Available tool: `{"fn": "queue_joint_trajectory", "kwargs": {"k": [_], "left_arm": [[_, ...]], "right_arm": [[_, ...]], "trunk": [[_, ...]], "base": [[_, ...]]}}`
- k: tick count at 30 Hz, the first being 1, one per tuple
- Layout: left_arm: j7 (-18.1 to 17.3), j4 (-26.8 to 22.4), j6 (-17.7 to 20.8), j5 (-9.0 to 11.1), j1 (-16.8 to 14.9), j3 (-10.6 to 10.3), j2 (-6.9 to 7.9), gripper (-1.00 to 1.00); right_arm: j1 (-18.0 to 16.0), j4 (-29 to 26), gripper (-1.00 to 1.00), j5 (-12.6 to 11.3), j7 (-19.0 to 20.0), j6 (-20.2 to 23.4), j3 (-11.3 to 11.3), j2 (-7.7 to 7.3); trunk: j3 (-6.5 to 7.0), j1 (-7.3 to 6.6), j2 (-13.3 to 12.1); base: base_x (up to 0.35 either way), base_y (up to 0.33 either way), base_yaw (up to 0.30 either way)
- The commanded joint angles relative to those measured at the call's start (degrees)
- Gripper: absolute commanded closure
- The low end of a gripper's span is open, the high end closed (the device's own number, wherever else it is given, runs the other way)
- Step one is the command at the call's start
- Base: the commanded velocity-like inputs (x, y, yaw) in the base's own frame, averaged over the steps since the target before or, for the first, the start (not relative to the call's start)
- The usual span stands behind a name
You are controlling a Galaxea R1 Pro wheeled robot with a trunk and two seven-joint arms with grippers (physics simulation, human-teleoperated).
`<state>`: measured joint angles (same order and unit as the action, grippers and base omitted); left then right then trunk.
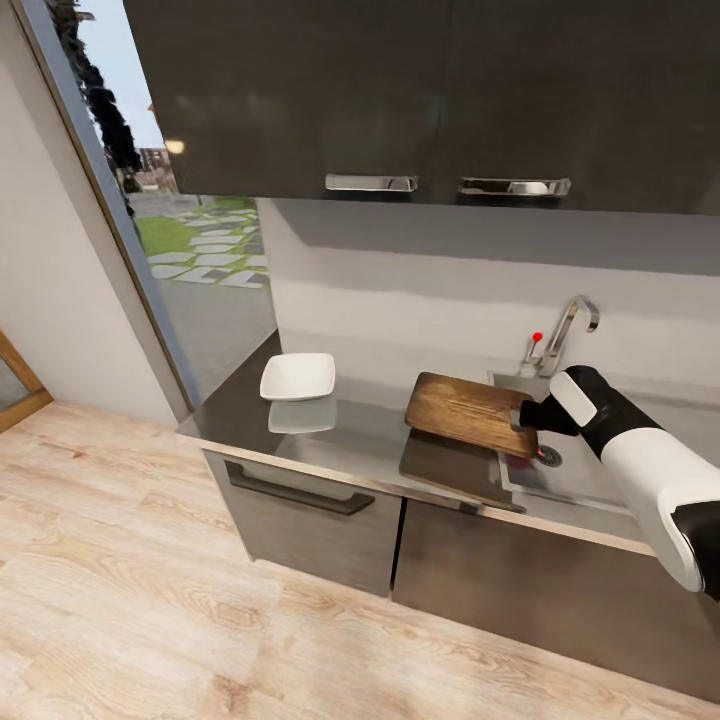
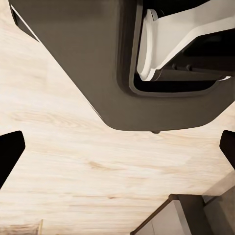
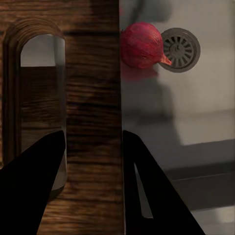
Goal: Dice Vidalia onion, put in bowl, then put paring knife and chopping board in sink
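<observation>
Onion (image 3: 141, 45) sits in the sink (image 3: 196, 112) right beside the round drain (image 3: 181, 49), reddish-skinned, its tip touching the drain's rim. Your right end effector (image 3: 93, 161) is clamped on the slotted end of the chopping board (image 1: 470, 412), 1 finger on each side of the strip between slot and edge. The board hangs tilted above the tabletop (image 1: 350, 440), its held end over the sink. Further left, well apart, stands the white bowl (image 1: 298, 376). Your left end effector (image 2: 117, 147) is spread wide over the wood floor (image 2: 73, 161).
</observation>
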<state>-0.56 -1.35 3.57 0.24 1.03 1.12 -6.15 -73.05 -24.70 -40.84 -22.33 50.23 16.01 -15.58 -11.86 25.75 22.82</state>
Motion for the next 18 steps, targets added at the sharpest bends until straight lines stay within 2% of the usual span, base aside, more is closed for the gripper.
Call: {"fn": "queue_joint_trajectory", "kwargs": {"k": [1,6,18], "left_arm": [[-0.06,-0.14,0.30,0.03,0.02,0.11,-0.01,-1.00],[-0.06,-0.14,0.30,0.03,0.02,0.11,-0.01,-1.00],[-0.06,-0.14,0.30,0.03,0.02,0.11,-0.01,-1.00]], "right_arm": [[-0.05,-0.08,1.00,-0.64,-0.44,0.13,0.42,-0.07],[-0.06,-0.07,1.00,-0.62,-0.44,0.13,0.42,-0.07],[-0.05,-0.09,1.00,-0.62,-0.44,0.13,0.44,-0.07]], "trunk": [[-0.10,0.03,0.10],[-0.10,0.03,0.10],[-0.10,0.03,0.10]], "base": [[0.008,0.009,0.000],[0.076,0.070,0.000],[0.003,0.003,0.000]]}}
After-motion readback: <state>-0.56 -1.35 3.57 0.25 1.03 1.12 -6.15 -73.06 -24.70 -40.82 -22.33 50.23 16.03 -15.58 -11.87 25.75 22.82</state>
